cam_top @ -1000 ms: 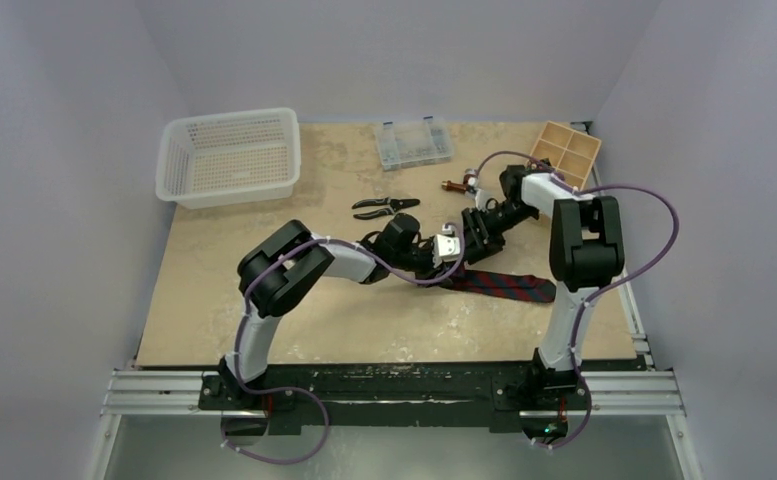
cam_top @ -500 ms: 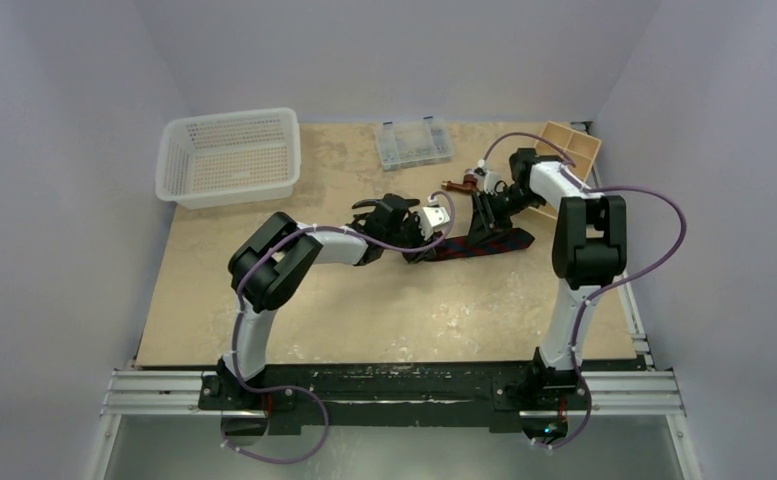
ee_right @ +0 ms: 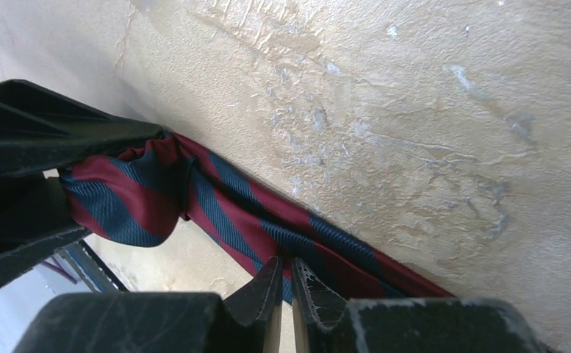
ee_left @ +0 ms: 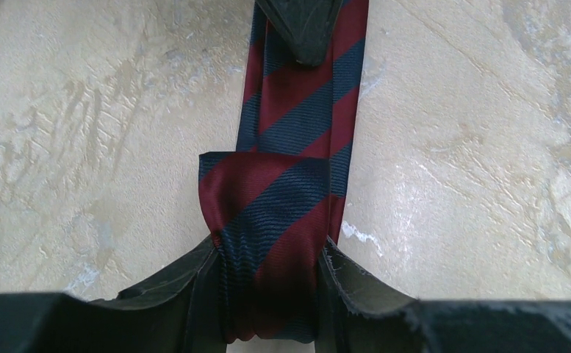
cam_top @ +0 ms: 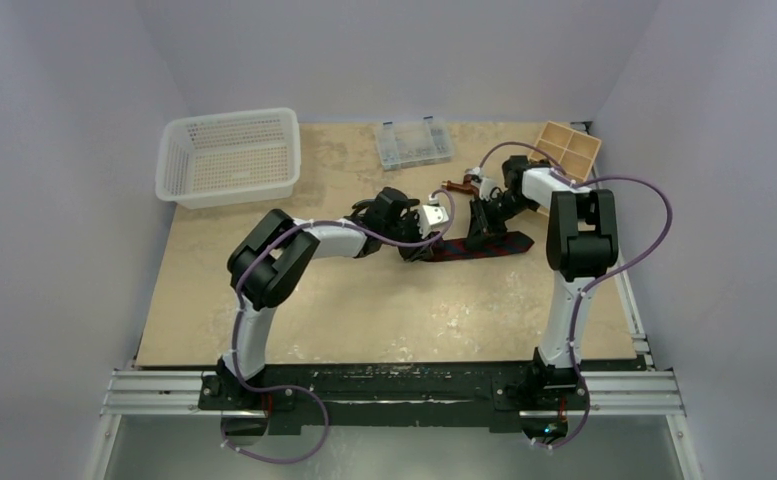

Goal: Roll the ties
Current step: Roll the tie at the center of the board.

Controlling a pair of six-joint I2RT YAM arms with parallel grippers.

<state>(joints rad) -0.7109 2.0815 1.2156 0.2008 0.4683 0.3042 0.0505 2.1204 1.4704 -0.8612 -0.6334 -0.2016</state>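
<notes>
On the beige mottled tabletop, past its middle and toward the right side, the long, narrow, soft fabric tie, striped diagonally in dark navy and dark red, lies as a flat strip from left to right. The left gripper has the left end of it: the jaws stand partly open and are closed on the folded end, with the cloth filling the space between the two fingers. A little further along the strip, the right gripper comes down on the tie with its jaws drawn almost together, only a thin slit between them. Whether a pinch of cloth sits in that slit I cannot tell. In my judgement the danger is a loose or crooked roll. The cloth looks smooth and slippery, so if the left gripper turns while the right one does not hold the strip firmly, the whole tie may slide over the table instead of winding up. The fold can also slip out of the fingers, since only one turn is made. The tie has a fine ribbed weave with a slight shine. Its end is turned over once, with a square edge across the strip, and the rest lies flat and nearly straight. Far behind stand a white plastic mesh basket and a clear plastic compartment box, both well apart from the tie; a wooden divided tray is close behind its right end.
</notes>
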